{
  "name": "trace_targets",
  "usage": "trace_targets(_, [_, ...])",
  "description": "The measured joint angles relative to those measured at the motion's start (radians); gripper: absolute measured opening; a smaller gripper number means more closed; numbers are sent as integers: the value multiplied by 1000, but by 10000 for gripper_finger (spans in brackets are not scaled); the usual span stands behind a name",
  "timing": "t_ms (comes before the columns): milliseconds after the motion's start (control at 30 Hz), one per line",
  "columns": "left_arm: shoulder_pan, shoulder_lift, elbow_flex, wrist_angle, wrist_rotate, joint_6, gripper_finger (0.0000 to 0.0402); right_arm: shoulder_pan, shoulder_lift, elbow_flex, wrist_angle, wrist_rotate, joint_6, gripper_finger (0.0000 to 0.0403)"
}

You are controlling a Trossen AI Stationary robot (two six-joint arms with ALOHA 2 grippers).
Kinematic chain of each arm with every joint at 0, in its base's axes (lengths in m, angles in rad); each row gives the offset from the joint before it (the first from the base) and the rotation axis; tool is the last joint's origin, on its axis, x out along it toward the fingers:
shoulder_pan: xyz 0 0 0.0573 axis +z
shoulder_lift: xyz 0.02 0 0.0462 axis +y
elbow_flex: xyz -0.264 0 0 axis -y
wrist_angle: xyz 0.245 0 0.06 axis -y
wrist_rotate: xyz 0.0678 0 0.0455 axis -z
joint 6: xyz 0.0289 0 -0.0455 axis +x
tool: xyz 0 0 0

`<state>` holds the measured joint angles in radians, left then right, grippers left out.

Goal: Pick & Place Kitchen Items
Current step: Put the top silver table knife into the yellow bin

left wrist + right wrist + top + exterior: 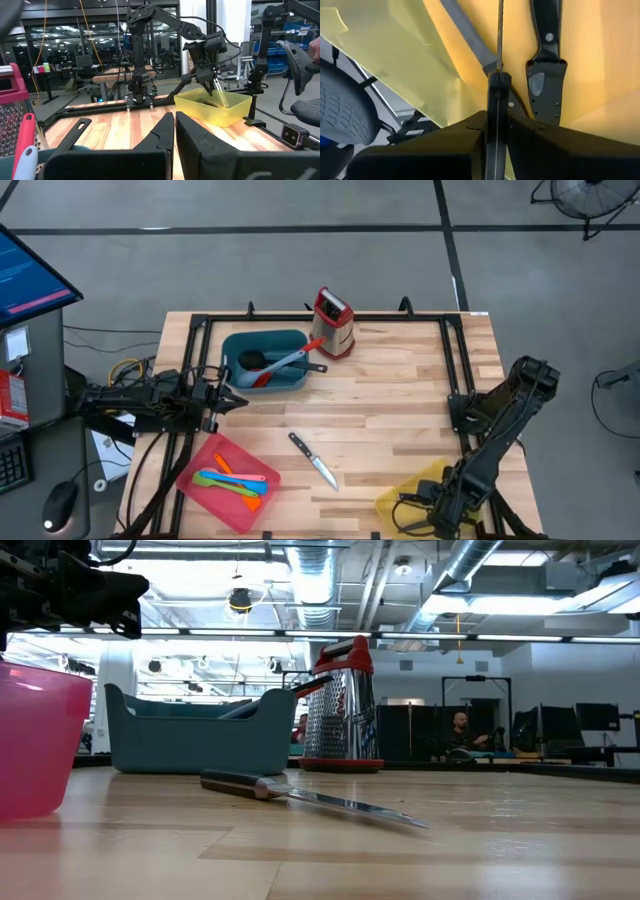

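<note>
Right gripper [496, 107] was inside the yellow tray [405, 495] at the table's front right, fingers pinched on a thin knife [499, 35] seen edge-on, long axis running straight out from the fingertips. A second black-handled knife [546, 50] lay alongside, roughly parallel. Left gripper [240, 402] waited beside the teal tray [285, 340], fingers pressed together.

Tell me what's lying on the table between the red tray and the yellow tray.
In the high view, one black-handled steel knife lies on bare wood between the red tray and the yellow tray, touching neither.
</note>
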<state>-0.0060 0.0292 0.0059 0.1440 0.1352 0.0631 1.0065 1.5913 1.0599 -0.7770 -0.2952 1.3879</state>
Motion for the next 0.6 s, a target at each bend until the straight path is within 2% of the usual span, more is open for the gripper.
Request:
trace_targets(200, [0,0,0,0,0,0,2,-7,0,-31,21,1,-7,37])
trace_targets(333, [0,0,0,0,0,0,2,-8,0,-78,112,4,7,36])
trace_targets(600, [0,0,0,2,0,0,2,-15,1,-85,86,8,42,42])
